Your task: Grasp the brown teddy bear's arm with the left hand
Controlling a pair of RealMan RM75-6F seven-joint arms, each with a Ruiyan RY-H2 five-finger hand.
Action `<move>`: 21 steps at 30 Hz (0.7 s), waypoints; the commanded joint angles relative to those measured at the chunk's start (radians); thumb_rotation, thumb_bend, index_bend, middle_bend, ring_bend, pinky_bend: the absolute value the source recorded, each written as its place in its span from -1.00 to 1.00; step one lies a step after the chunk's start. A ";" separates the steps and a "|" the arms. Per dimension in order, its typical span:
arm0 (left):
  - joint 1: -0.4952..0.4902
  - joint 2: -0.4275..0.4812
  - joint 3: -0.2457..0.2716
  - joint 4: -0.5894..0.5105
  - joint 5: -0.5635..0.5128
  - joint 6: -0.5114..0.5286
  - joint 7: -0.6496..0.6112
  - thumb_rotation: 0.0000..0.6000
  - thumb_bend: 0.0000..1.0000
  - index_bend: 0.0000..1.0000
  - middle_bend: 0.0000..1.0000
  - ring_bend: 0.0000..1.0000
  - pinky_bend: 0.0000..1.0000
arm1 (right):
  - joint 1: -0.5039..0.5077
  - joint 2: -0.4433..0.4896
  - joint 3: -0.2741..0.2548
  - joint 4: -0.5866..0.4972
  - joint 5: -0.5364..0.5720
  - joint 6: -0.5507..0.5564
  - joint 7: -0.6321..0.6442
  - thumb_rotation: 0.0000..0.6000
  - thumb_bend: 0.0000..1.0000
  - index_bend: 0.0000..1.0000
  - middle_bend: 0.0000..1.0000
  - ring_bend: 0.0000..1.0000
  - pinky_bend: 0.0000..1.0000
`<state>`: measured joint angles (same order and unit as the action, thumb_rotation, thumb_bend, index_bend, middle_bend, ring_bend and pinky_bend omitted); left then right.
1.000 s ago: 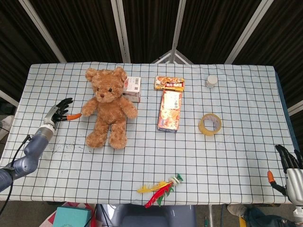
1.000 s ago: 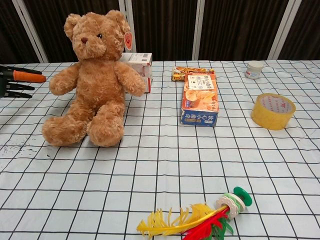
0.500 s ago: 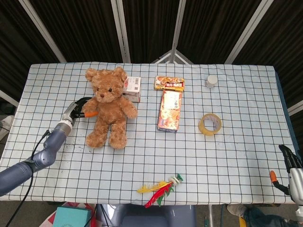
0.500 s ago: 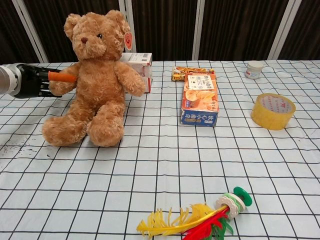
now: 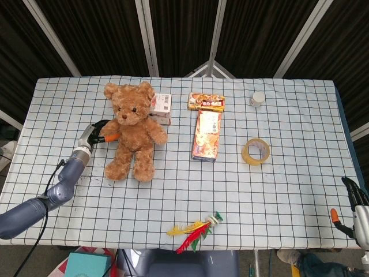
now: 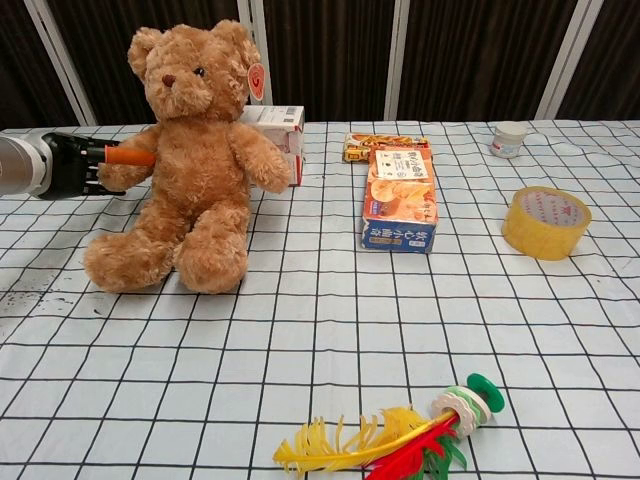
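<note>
- Your left hand (image 5: 98,132) pinches the brown teddy bear's arm (image 6: 128,170), fingers wrapped around it.
- The brown teddy bear (image 5: 131,130) sits upright, table's (image 5: 288,184) left half.
- Your right hand (image 5: 358,209): fingers open.

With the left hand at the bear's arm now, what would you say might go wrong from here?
1. The left hand reaches across the bear's arm, but the soft plush could slip out of its hold.
2. The bear sits upright against the white box; a pull might topple it or drag the box along.
3. The views do not show how firmly the fingers have closed.
</note>
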<state>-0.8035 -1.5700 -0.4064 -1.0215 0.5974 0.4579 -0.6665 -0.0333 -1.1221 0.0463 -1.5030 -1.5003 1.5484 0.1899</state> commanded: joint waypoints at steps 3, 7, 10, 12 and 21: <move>0.004 0.004 -0.021 -0.034 -0.014 0.030 0.025 1.00 -0.32 -0.36 -0.41 -1.00 -0.97 | -0.001 0.002 0.001 -0.003 0.003 0.000 0.002 1.00 -0.15 -0.94 -0.78 -0.62 -0.93; 0.009 0.008 -0.025 -0.047 -0.030 0.041 0.045 1.00 -0.30 -0.35 -0.39 -1.00 -0.97 | -0.002 0.003 0.001 -0.005 0.003 -0.001 0.003 1.00 -0.15 -0.94 -0.78 -0.62 -0.93; 0.008 0.006 -0.027 -0.049 -0.048 0.049 0.061 1.00 -0.17 -0.25 -0.30 -1.00 -0.96 | -0.003 0.005 0.001 -0.008 0.003 0.000 0.003 1.00 -0.15 -0.94 -0.78 -0.62 -0.93; 0.007 0.003 -0.028 -0.048 -0.063 0.058 0.073 1.00 -0.04 -0.14 -0.20 -1.00 -0.96 | -0.002 0.005 0.001 -0.009 0.004 -0.001 0.001 1.00 -0.15 -0.94 -0.78 -0.62 -0.93; -0.008 -0.010 -0.040 -0.041 -0.191 0.096 0.137 1.00 0.11 -0.04 -0.11 -1.00 -0.96 | -0.002 0.003 -0.002 -0.012 0.004 -0.009 0.005 1.00 -0.15 -0.94 -0.78 -0.63 -0.93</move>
<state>-0.8073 -1.5793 -0.4421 -1.0619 0.4353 0.5494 -0.5454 -0.0356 -1.1186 0.0445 -1.5150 -1.4960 1.5396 0.1945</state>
